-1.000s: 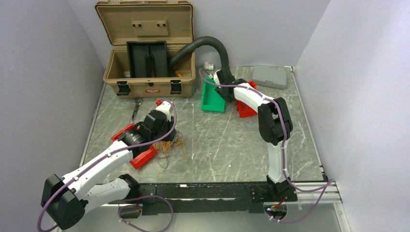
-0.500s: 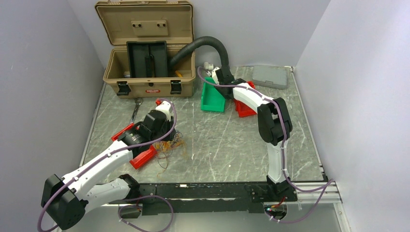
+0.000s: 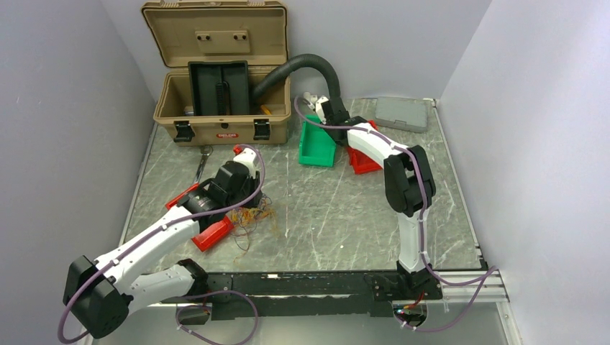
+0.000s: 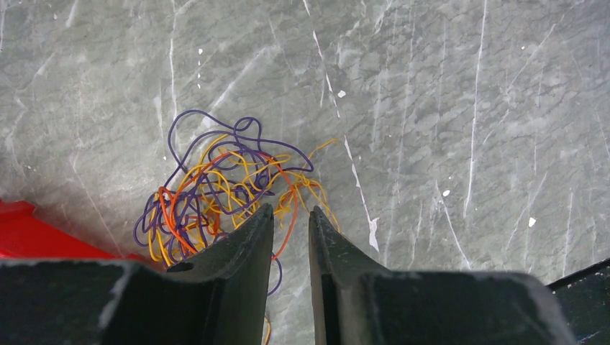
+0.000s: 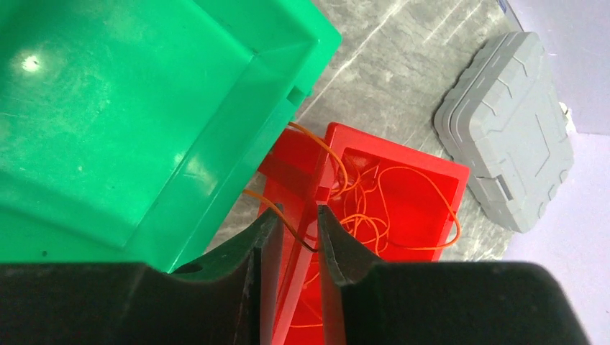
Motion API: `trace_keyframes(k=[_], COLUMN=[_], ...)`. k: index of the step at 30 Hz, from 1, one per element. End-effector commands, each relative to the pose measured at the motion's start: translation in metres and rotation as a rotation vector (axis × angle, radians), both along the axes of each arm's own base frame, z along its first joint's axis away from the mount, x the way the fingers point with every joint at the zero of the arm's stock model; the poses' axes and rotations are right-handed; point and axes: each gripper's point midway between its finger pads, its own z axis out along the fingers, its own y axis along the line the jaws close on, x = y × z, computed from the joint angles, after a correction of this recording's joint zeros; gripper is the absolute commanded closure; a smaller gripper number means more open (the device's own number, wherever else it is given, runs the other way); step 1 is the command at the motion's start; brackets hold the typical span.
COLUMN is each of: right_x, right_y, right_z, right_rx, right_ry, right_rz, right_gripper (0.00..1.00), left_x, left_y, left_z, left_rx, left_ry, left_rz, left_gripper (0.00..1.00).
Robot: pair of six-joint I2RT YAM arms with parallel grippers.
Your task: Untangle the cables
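Two grippers, each entered with its surroundings.

1. Left gripper (image 4: 291, 212): jaws a narrow slit apart, clamping nothing. An orange loop runs into the gap. The cables (image 4: 223, 180), a purple, yellow and orange tangle, lie just ahead of the tips and to their left, on the marbled table (image 4: 467, 108).
2. Right gripper (image 5: 296, 212): jaws a narrow slit apart, with an orange strand (image 5: 288, 219) crossing it; whether it is pinched cannot be told. Ahead is a red bin (image 5: 431, 172) holding orange loops, to the left a green bin (image 5: 144, 108), and far right a grey case (image 5: 511, 129).

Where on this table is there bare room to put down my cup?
Bare marble lies in the middle, between the cables and the right arm, and again right of that arm. Crowded: the left front under the left arm, and the back around the toolbox, green bin and red bin.
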Motion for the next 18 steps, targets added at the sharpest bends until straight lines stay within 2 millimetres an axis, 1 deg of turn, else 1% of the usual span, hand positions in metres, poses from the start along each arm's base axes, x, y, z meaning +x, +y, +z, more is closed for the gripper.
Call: trace_keyframes(k=[1,2,5,8,10,14,18], right_x=[0.009,0.009,0.009,0.009,0.009,0.007,0.005], right_y=[0.014,0.015,0.015,0.012,0.009,0.002,-0.013], right_z=[0.052,0.054,0.057,0.059,0.06,0.064,0.069], right_rx=[0.118,0.126,0.146,0.156,0.172,0.234,0.343], right_ry=[-0.114,-0.118,-0.113,-0.114,-0.116,-0.121,-0.127], right_rz=[0.009,0.007,0.005,-0.008,-0.021,-0.049,-0.1], right_gripper=[0.74,0.76,0.91,0.98,1.0,1.0,1.0], left_x=[0.01,0.01,0.01,0.01,0.009,0.008,0.007], left_y=[-0.005,-0.005,-0.005,-0.005,-0.004,-0.004,-0.004], left_z=[0.019,0.02,0.019,0.02,0.018,0.017,0.016], left_rx=[-0.02,-0.02,-0.02,-0.02,-0.019,-0.021,-0.024], left_ry=[-0.045,-0.045,-0.044,-0.045,-0.043,-0.04,-0.038], left_rz=[-0.001,-0.001,-0.003,-0.003,-0.002,-0.002,-0.002], left_gripper=[0.7,0.7,0.7,0.7,0.7,0.7,0.7])
